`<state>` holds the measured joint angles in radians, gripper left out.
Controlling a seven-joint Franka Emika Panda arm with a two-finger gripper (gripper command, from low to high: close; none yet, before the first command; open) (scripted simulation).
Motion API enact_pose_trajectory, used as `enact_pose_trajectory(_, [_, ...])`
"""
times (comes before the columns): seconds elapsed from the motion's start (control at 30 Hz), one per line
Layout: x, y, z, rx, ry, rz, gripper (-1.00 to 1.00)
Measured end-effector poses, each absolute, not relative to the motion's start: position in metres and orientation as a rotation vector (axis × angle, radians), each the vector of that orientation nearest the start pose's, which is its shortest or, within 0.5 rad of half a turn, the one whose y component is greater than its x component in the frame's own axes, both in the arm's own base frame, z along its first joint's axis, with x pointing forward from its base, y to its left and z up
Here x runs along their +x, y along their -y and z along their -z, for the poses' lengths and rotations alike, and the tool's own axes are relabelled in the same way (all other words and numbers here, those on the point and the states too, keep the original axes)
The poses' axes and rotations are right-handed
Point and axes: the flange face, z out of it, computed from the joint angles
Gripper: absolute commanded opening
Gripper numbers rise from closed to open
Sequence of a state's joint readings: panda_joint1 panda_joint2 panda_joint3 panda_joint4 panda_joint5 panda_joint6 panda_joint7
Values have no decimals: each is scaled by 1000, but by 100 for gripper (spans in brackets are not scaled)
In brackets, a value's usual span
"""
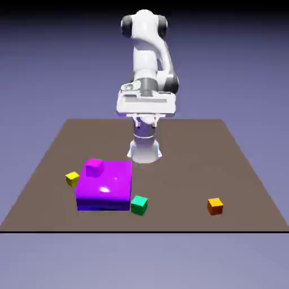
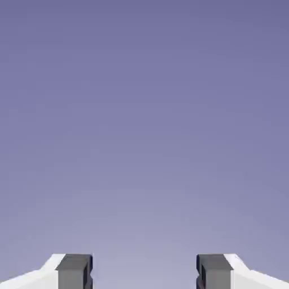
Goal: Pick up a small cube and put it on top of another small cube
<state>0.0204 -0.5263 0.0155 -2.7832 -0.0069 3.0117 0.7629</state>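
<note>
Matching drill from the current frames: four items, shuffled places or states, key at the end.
Column 1
1. orange cube
2. green cube
3. magenta cube
4. pincer

Column 2
A. on top of the purple block
B. open, nothing between the tips
C. alone toward the exterior view's right
D. by the purple block's near corner, on the exterior view's right of it

Pairs: 1-C, 2-D, 3-A, 4-B

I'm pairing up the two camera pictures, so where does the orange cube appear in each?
Exterior view: the orange cube sits near the table's front edge, toward the view's right.
Hand view: not in it.
Shared landmark: the claw's two fingertips.
</note>
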Motion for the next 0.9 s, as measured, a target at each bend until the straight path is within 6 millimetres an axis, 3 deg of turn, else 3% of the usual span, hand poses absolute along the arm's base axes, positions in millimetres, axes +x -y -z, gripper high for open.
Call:
enact_pose_trajectory(0.2, [441,-71,-404,-2669,-939,722,0])
enact_pose_trajectory(0.4, [467,-135,-347,-2808,-926,450,0])
enact_pose_trajectory(0.63, [475,-211,-271,-2948,-919,132,0])
enact_pose_trajectory(0.87, [458,-287,-191,-3067,-908,-186,0])
enact_pose_trajectory(0.9, [457,-288,-189,-3070,-908,-194,0])
